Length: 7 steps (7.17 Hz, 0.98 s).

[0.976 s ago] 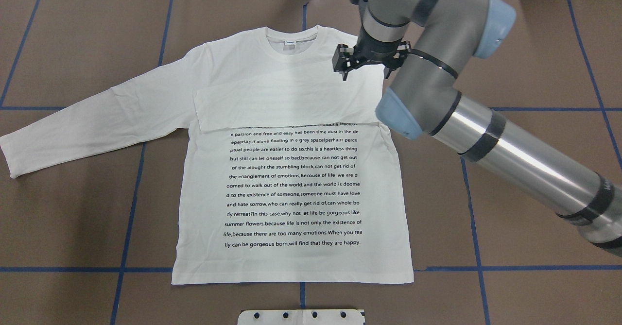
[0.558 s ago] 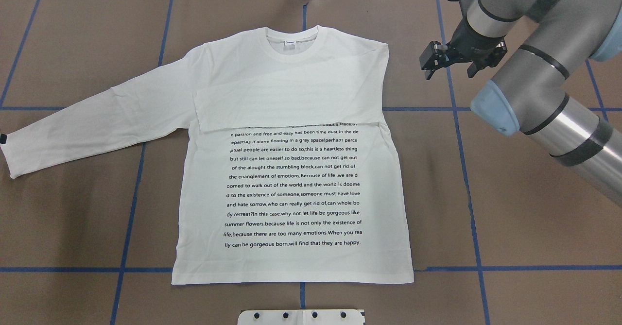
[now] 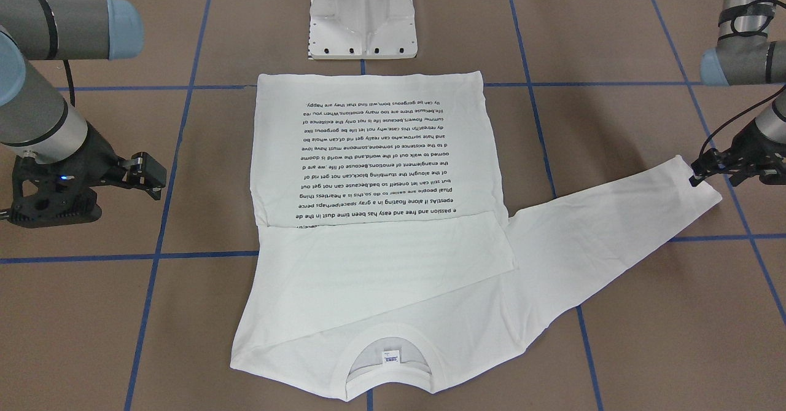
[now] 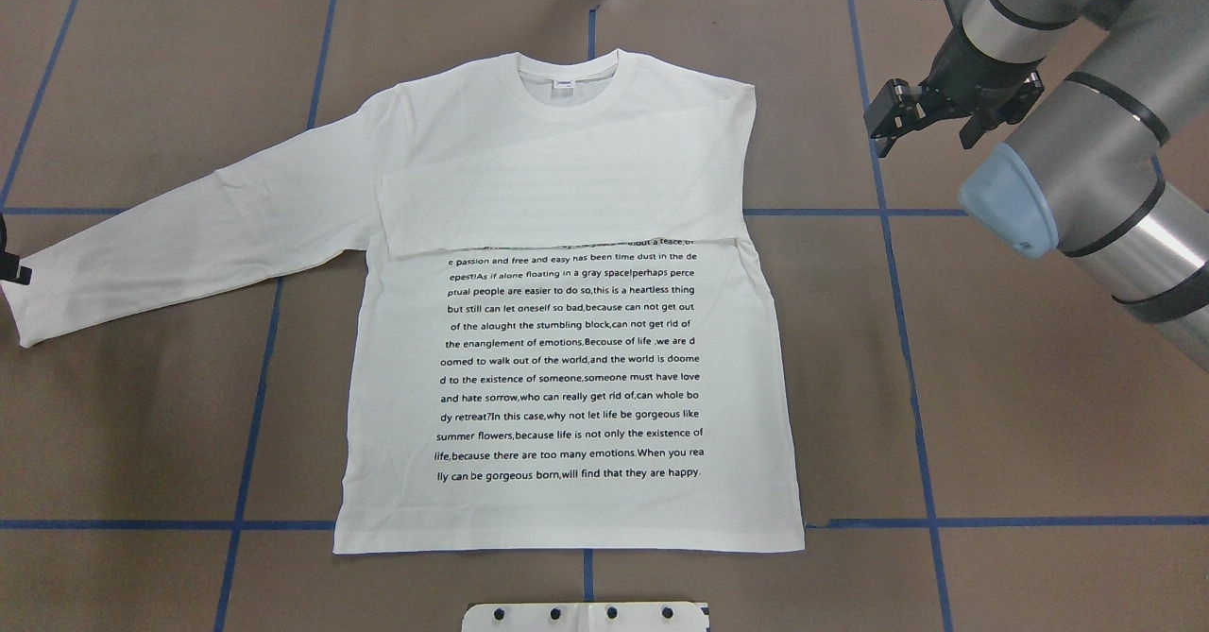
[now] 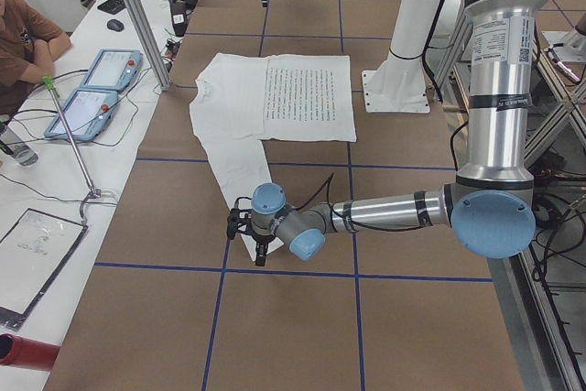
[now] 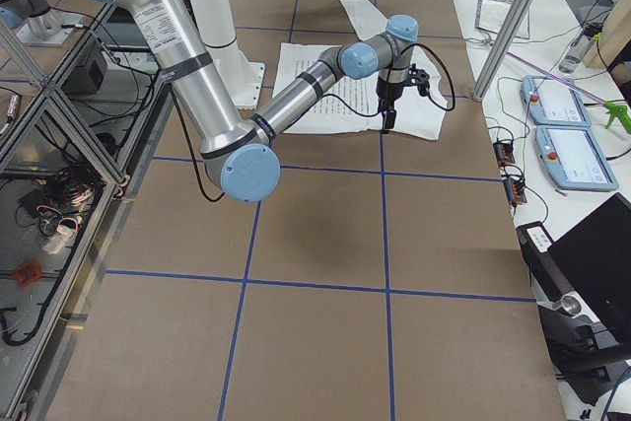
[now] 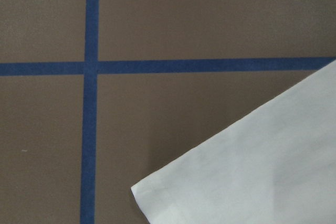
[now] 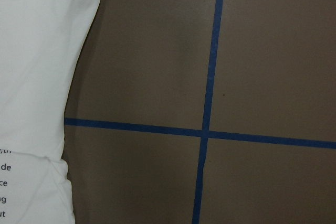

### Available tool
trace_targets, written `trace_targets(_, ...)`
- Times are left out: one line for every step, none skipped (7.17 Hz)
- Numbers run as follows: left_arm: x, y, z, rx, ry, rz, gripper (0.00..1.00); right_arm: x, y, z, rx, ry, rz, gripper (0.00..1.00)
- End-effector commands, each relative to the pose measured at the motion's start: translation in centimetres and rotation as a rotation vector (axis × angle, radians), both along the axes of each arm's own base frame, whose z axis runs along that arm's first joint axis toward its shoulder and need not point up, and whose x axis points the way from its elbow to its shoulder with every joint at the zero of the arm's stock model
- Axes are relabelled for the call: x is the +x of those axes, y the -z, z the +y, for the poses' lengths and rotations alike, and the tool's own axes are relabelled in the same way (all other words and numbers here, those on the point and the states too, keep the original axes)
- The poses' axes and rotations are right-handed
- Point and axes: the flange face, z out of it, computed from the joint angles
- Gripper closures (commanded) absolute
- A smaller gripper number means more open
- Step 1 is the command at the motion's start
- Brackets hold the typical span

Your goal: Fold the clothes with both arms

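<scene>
The white long-sleeved T-shirt (image 4: 567, 358) lies flat on the brown table with its black text side up and its collar at the far side. One sleeve (image 4: 567, 207) is folded across the chest. The other sleeve stretches out to the left, its cuff (image 4: 28, 311) well short of the table's left edge. My left gripper (image 3: 712, 174) hovers at that cuff, open; only a tip of it (image 4: 11, 271) shows in the overhead view. The left wrist view shows the cuff corner (image 7: 252, 177). My right gripper (image 4: 924, 136) is open and empty above bare table, right of the shirt's shoulder.
The white pedestal (image 3: 362, 11) stands just beyond the shirt's hem. Blue tape lines (image 4: 907, 330) cross the brown table. Operators and tablets (image 5: 101, 80) are at a side desk past the far edge.
My right arm has swung right, from over the shirt's shoulder to off the shirt. My left gripper's tip has come into view at the stretched sleeve's cuff.
</scene>
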Motion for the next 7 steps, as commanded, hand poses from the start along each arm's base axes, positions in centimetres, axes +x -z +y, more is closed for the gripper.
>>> trace_targets(0.7,-0.3,0.0,0.004,0.004,-0.016,0.02,0.1,0.2,0.1,0.002,0.002,-0.005,0.00)
trace_targets(0.6,-0.6,0.1,-0.001,0.004,-0.020,0.02,0.1,0.1,0.1,-0.001,0.002,-0.006,0.00)
trace_targets(0.5,-1.2,0.3,-0.012,0.004,-0.026,0.04,0.1,0.2,0.1,-0.001,0.001,-0.006,0.00)
trace_targets(0.5,-1.3,0.3,-0.012,0.004,-0.026,0.06,-0.1,0.2,0.2,-0.001,0.002,-0.005,0.00)
trace_targets(0.5,-1.4,0.4,-0.015,0.003,-0.026,0.09,-0.1,0.6,0.1,0.000,-0.003,-0.009,0.00)
trace_targets(0.5,-1.5,0.4,-0.018,0.004,-0.027,0.16,-0.1,0.9,0.2,0.004,-0.005,-0.013,0.00)
trace_targets(0.5,-1.5,0.4,-0.018,0.004,-0.027,0.23,0.0,1.0,0.3,0.009,-0.003,-0.015,0.00)
